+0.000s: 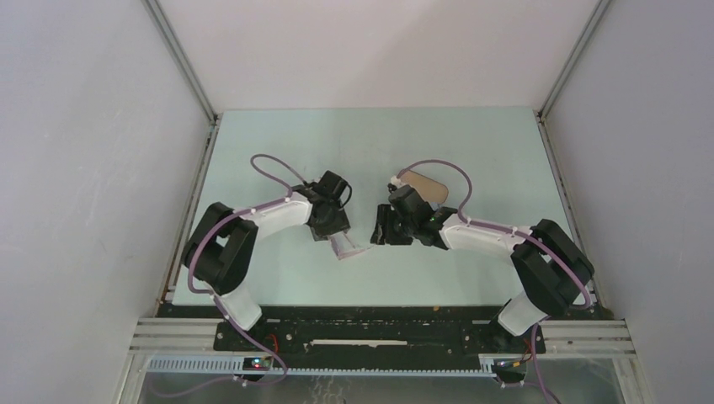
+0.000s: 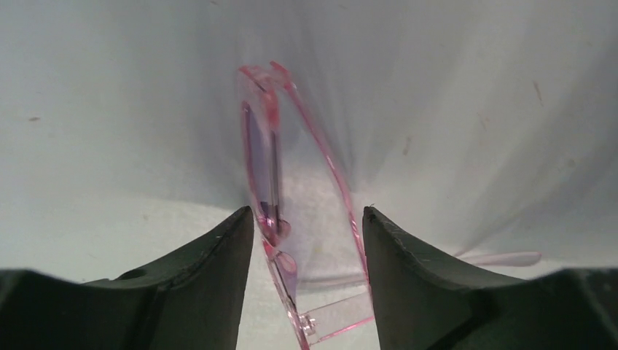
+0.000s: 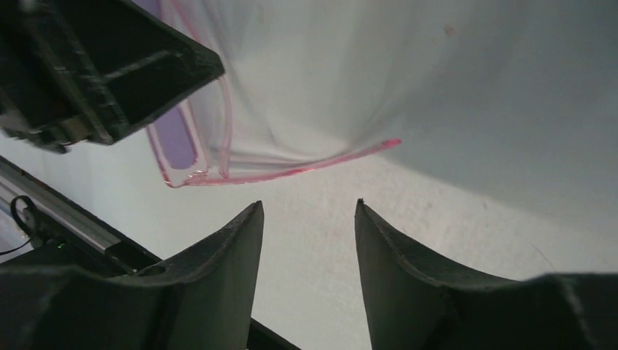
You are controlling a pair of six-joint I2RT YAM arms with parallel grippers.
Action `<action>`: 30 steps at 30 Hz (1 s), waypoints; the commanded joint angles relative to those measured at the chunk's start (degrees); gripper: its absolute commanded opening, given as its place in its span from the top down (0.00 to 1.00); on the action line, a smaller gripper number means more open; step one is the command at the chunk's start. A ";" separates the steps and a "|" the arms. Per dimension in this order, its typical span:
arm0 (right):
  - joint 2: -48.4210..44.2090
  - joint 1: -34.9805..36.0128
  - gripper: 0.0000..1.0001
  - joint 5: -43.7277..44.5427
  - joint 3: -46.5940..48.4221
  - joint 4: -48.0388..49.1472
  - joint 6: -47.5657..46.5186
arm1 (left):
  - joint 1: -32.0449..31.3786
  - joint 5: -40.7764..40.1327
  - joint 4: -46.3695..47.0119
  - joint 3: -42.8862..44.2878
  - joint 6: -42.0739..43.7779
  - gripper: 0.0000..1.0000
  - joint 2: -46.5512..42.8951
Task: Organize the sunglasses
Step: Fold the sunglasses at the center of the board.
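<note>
The sunglasses (image 2: 271, 157) have a thin pink frame and pale purple lenses. They stand on edge on the pale table between the fingers of my left gripper (image 2: 307, 219). One arm is folded in and lies against the right finger; a narrow gap shows between the front frame and the left finger. The other arm (image 2: 503, 258) sticks out to the right. From above, the sunglasses (image 1: 346, 247) sit just below my left gripper (image 1: 330, 231). My right gripper (image 3: 308, 205) is open and empty, a little short of the sunglasses' (image 3: 218, 157) arm tip.
A black case with tan lining (image 1: 426, 187) lies open behind my right gripper (image 1: 381, 233). The black rail at the table's near edge (image 3: 65, 219) runs close to the left of the right fingers. Grey walls enclose the table on three sides.
</note>
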 commanded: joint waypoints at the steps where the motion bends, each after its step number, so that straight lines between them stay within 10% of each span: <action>1: -3.13 0.61 0.45 1.97 -3.96 1.69 3.16 | -2.09 1.58 0.51 4.46 3.53 0.36 -1.35; 15: 0.43 2.65 0.68 4.05 -7.00 5.98 4.38 | 3.72 -3.91 -3.71 3.55 4.74 0.43 -11.30; 30: 5.60 2.45 0.81 10.96 -3.13 4.69 0.58 | 12.04 -4.46 0.42 4.93 6.79 0.50 2.78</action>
